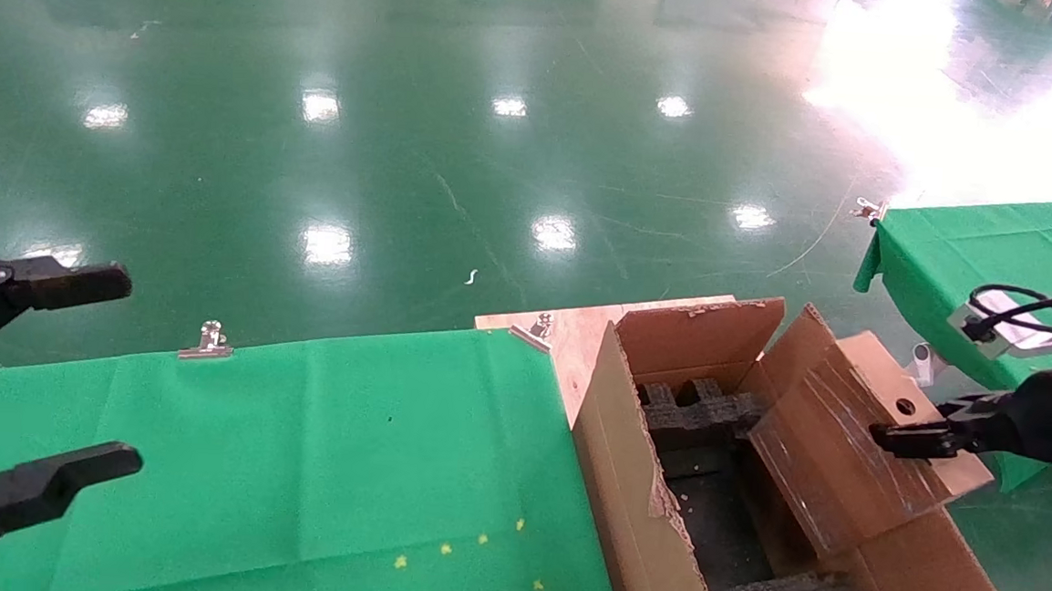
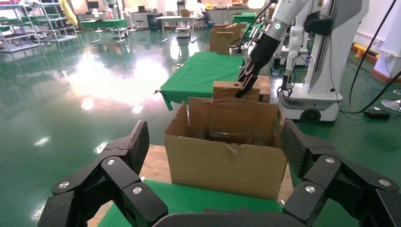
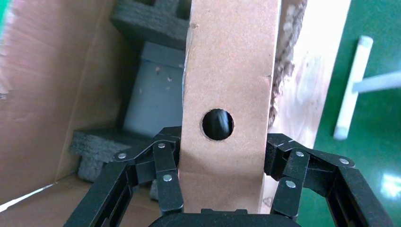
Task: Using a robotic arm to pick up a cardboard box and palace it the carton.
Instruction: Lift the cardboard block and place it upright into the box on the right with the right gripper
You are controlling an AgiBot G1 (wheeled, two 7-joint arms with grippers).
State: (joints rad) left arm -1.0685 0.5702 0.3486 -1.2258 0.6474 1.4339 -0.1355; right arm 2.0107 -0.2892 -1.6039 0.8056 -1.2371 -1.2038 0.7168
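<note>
My right gripper (image 1: 915,438) is shut on the cardboard box (image 1: 846,443), a small brown box with a round hole (image 1: 905,407) and taped faces. It holds the box tilted above the right side of the carton (image 1: 633,485), a large open one with ragged flaps and black foam inserts (image 1: 702,411). In the right wrist view the fingers (image 3: 168,182) press both sides of the box (image 3: 227,71), with foam and the carton's inside beneath. The left wrist view shows the carton (image 2: 227,161), the box (image 2: 227,91) and the white robotic arm (image 2: 283,19). My left gripper (image 1: 130,372) is open and empty at the far left.
The carton stands on a wooden board (image 1: 579,331) beside a green-clothed table (image 1: 316,447) held by metal clips (image 1: 208,342). A second green table (image 1: 977,241) is at the right, behind my right arm. Shiny green floor lies beyond.
</note>
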